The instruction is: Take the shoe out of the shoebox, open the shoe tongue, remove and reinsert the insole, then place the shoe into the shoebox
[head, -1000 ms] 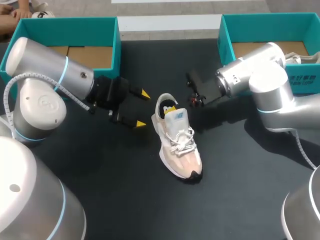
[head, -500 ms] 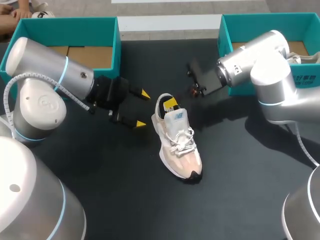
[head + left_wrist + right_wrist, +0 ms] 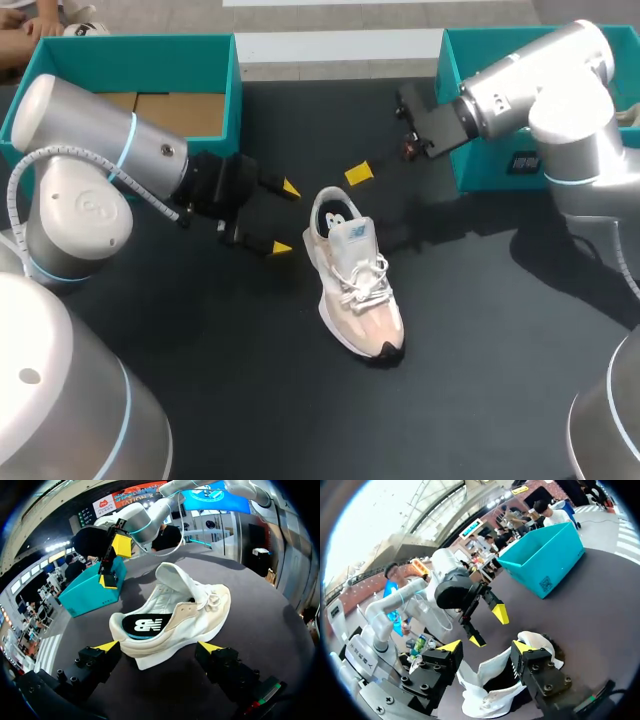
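A white and beige shoe [image 3: 355, 285] stands upright on the dark table, toe toward me. Its tongue is lifted [image 3: 175, 582] and a black insole [image 3: 148, 626] lies inside. My left gripper [image 3: 286, 217] is open just left of the heel, without touching it. In the left wrist view the shoe [image 3: 175, 612] lies side-on ahead of that gripper [image 3: 159, 647]. My right gripper [image 3: 362, 168] hangs above and behind the heel, open and holding nothing. In the right wrist view the shoe [image 3: 487, 682] sits below its gripper [image 3: 486, 647], with the left gripper [image 3: 489, 627] beyond it.
A teal shoebox [image 3: 235, 90] with a cardboard floor stands at the back left. A second teal box [image 3: 450, 80] stands at the back right, partly behind my right arm. Bare dark table lies in front of the shoe.
My right gripper has lifted out of the shoe's heel opening and drawn back toward the right box, its fingers spreading. The shoe and the left arm have not moved.
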`<action>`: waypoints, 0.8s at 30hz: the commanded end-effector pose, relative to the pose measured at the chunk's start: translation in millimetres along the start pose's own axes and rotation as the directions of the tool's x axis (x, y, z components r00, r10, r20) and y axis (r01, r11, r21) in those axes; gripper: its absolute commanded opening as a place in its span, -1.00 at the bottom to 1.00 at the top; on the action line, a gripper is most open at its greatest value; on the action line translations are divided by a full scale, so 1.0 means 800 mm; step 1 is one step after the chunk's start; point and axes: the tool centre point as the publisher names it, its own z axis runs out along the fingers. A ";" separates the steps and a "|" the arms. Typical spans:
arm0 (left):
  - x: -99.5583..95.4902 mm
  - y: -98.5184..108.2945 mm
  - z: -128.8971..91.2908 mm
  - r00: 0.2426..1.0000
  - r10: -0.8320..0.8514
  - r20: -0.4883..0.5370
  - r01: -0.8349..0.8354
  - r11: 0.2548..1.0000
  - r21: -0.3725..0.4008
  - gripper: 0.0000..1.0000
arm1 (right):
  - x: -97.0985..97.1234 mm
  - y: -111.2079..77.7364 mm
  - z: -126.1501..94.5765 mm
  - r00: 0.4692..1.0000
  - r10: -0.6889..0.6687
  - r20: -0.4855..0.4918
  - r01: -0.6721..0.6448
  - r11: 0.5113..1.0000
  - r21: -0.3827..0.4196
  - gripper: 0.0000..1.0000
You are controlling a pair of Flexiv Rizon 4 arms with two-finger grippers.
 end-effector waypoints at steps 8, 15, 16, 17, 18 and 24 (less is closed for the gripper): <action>0.002 -0.005 -0.011 0.999 0.028 -0.018 -0.028 1.000 -0.001 1.00 | 0.041 -0.039 0.004 0.982 0.108 0.156 -0.089 0.988 -0.124 -1.00; 0.006 -0.014 -0.053 0.995 0.092 -0.032 -0.092 0.996 0.000 1.00 | 0.054 -0.028 -0.004 0.916 0.182 0.357 -0.142 0.981 -0.134 -1.00; 0.006 -0.016 -0.060 0.995 0.096 -0.030 -0.096 0.995 0.004 1.00 | 0.057 -0.025 -0.002 0.912 0.178 0.370 -0.132 0.980 -0.148 -1.00; 0.005 -0.017 -0.067 0.994 0.107 -0.020 -0.107 0.994 0.003 1.00 | 0.058 -0.022 -0.001 0.912 0.165 0.375 -0.111 0.980 -0.163 -1.00; 0.003 -0.017 -0.075 0.993 0.116 -0.024 -0.115 0.993 0.015 1.00 | 0.061 -0.018 0.001 0.929 0.159 0.334 -0.084 0.970 -0.227 -1.00; -0.008 -0.016 -0.111 0.984 0.174 -0.029 -0.174 0.985 -0.010 1.00 | 0.061 -0.018 0.001 0.929 0.159 0.334 -0.084 0.970 -0.227 -1.00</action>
